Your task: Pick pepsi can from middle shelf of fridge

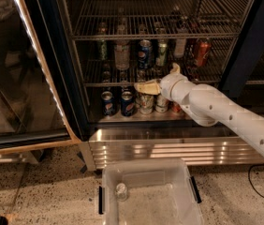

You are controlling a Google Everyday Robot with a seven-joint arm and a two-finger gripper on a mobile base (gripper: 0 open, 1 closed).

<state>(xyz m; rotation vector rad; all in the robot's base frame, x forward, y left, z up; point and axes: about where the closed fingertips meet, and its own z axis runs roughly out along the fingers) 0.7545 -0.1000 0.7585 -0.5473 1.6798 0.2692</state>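
Observation:
The fridge (pixel 244 36) stands open in the camera view. The pepsi can (pixel 145 54) stands upright on the middle shelf (pixel 99 81), a dark wire rack, between a clear bottle (pixel 121 54) and a green-and-white can (pixel 162 53). My gripper (pixel 146 87) points left at the front edge of that shelf, just below the pepsi can and apart from it, at the end of my white arm (pixel 225 114), which reaches in from the right. It holds nothing that I can see.
Two more blue cans (pixel 107 102) and other cans stand on the bottom ledge under the gripper. An orange-red can (pixel 201 51) stands at the shelf's right. The glass door (pixel 24 78) hangs open on the left. A clear plastic bin (pixel 150 198) sits on the floor in front.

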